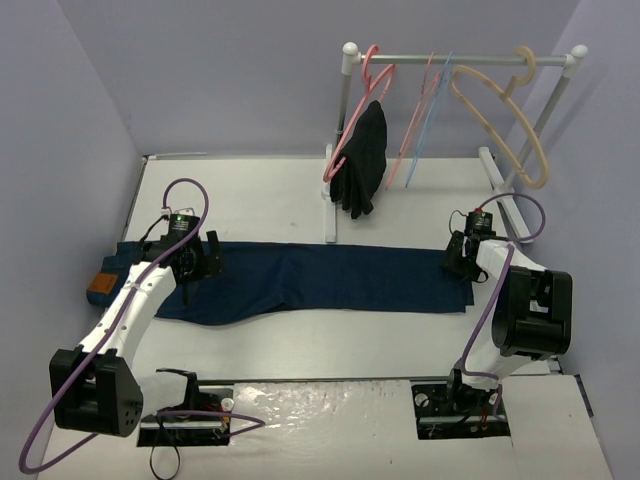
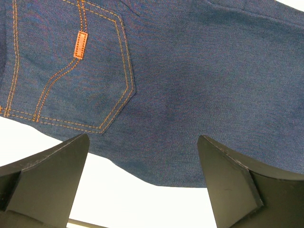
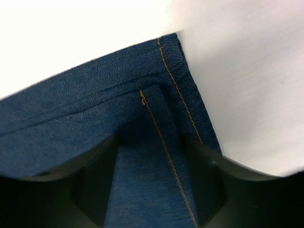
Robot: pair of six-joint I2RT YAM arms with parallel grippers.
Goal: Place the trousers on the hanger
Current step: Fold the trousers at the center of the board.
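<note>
The dark navy trousers lie flat across the table, with the brown patch at the waistband on the left and the hems on the right. My left gripper is open over the seat. In the left wrist view its jaws stand wide over the lower edge of the trousers, by a back pocket. My right gripper is at the hem end. In the right wrist view its jaws are open and straddle the hem. The light-blue hanger hangs on the rack, apart from both grippers.
A white pipe rack stands at the back. It holds pink hangers, one carrying a black garment, and a thick beige hanger. The rack's base feet reach toward the trousers. Purple walls enclose the table.
</note>
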